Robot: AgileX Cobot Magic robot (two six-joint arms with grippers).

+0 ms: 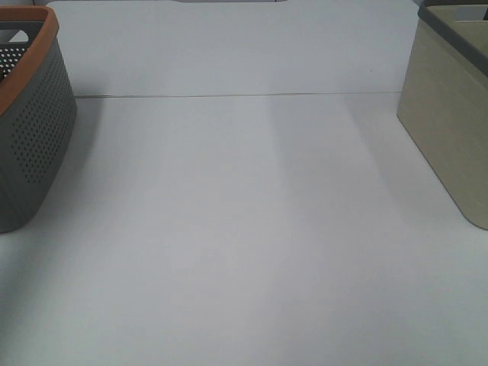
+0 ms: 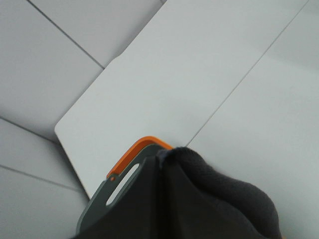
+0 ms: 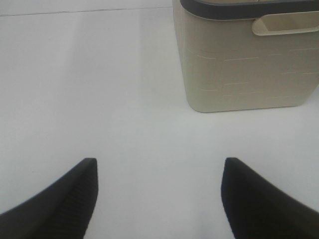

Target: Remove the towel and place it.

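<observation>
dark charcoal terry towel point(image 2: 199, 199) bunched over grey perforated plastic basket with orange rim point(image 2: 130, 157) | left hand hidden, closed, likely pinching it | right hand point(image 3: 159, 199) open, empty, well apart from basket | step: lifting out | next: clear rim, lay on white desk point(image 1: 244, 252)
</observation>
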